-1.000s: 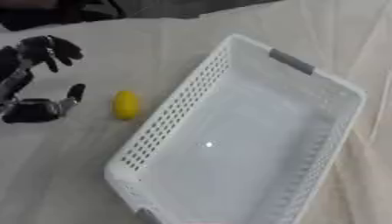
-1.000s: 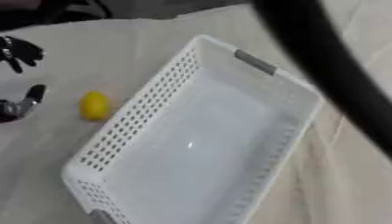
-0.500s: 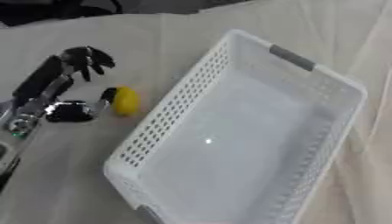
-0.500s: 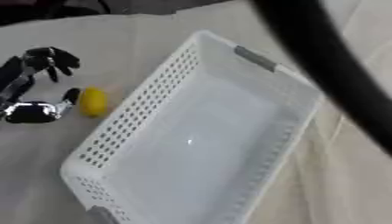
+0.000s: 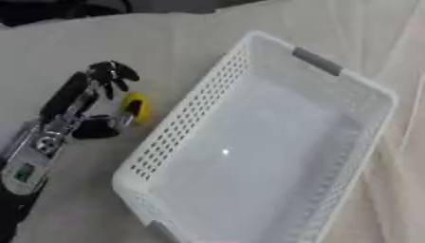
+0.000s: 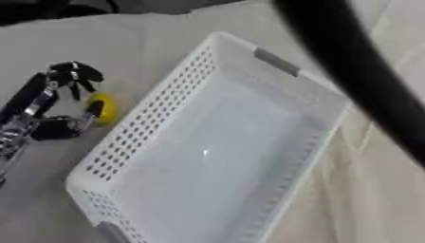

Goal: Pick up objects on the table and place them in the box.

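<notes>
My left hand (image 5: 93, 112) is near the counter's (image 5: 191, 42) left edge, fingers and thumb still open around the yellow object (image 5: 134, 106), which sits just beside the white box (image 5: 274, 152). If I lift carelessly, it could slip and roll under the box wall. I read no labels anywhere.

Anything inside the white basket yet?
Nothing shows inside the basket; its floor looks bare. The yellow object is outside on the table, between the left hand's fingers and thumb, which partly cover it.
</notes>
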Controlling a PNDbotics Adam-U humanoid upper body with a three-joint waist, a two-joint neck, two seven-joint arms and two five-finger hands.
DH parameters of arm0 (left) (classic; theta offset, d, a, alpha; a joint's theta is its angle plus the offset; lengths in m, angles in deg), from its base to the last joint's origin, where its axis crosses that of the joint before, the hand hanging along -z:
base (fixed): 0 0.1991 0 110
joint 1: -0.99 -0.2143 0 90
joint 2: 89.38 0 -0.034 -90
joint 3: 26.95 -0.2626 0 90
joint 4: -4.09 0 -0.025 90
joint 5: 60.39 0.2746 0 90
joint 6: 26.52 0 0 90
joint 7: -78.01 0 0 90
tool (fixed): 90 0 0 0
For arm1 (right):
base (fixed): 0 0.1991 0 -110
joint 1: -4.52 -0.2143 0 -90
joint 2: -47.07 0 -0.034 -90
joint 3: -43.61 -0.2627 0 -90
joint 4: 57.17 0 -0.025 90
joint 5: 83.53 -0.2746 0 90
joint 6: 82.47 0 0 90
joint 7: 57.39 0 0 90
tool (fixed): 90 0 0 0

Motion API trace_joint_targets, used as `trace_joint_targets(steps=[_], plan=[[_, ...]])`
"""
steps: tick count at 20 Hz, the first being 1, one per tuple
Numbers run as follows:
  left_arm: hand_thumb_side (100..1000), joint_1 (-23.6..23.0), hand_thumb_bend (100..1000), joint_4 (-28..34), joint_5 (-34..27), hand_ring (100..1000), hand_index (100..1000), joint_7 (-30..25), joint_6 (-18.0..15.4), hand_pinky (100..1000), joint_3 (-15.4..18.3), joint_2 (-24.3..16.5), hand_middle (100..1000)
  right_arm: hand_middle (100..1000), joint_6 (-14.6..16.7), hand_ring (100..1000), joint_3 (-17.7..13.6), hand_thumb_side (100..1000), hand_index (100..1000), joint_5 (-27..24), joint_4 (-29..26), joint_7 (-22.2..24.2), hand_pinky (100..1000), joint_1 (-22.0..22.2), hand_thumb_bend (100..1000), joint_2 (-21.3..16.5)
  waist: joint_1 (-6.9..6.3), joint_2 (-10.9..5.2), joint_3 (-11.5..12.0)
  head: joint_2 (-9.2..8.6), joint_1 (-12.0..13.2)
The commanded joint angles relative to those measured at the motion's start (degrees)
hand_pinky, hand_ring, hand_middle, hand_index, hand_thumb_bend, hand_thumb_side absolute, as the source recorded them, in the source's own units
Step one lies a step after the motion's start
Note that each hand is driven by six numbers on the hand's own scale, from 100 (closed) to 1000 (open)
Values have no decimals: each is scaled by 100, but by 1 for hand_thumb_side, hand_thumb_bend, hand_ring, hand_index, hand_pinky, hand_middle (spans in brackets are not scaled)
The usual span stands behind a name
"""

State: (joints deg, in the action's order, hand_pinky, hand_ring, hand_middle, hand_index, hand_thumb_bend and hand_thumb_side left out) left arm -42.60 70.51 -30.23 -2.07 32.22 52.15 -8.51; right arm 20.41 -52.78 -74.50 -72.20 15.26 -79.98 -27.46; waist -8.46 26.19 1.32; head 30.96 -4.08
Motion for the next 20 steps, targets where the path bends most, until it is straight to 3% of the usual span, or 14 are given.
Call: trace_joint_targets(steps=[1,20], plan=[[604,64,100,-68,-17,558,757,-30,18,337,72,-35,687,677,-6,582,-17,878,720,14,1,-1,471,74,100,45,34,-82,-5,11,-16],[608,332,100,-908,487,578,754,-230,-372,374,-455,-135,700,674,-30,581,-62,878,719,104,-120,35,469,68,100,-5,8,-68,-80,128,11]])
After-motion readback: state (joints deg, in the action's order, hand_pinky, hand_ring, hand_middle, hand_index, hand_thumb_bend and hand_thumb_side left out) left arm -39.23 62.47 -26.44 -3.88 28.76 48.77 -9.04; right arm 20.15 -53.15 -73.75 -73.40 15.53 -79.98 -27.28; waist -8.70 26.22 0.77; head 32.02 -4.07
